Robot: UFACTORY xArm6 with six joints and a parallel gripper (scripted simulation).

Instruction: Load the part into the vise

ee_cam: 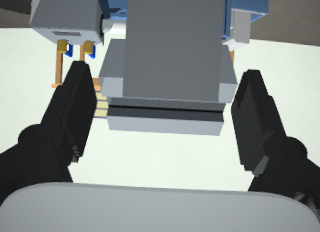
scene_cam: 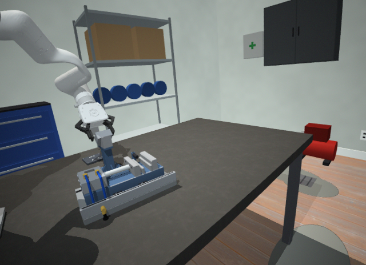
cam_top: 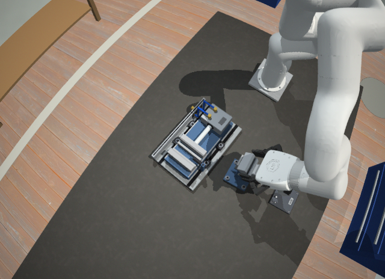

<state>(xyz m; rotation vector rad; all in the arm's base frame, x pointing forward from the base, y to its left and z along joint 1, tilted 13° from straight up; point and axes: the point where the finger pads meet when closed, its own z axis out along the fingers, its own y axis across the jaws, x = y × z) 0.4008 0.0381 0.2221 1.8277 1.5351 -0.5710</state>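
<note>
The part (ee_cam: 175, 46) stands on end in the blue V-block (cam_top: 233, 177), right beside the vise (cam_top: 195, 142). The gripper (ee_cam: 167, 119) hangs over it, spread wide, one black finger (ee_cam: 72, 115) on each flank and not touching, gripping nothing. The vise sits open, nothing between its jaws, on the dark table (scene_cam: 236, 156).

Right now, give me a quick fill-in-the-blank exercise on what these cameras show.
1. The claw is ___, with one finger on each side of the gray part and nothing gripped.
2. The rod of the vise's air cylinder is coloured ___.
3. On the shelf rack behind the table, the row of blue discs numbers ___.

Missing words: open; white; five
</note>
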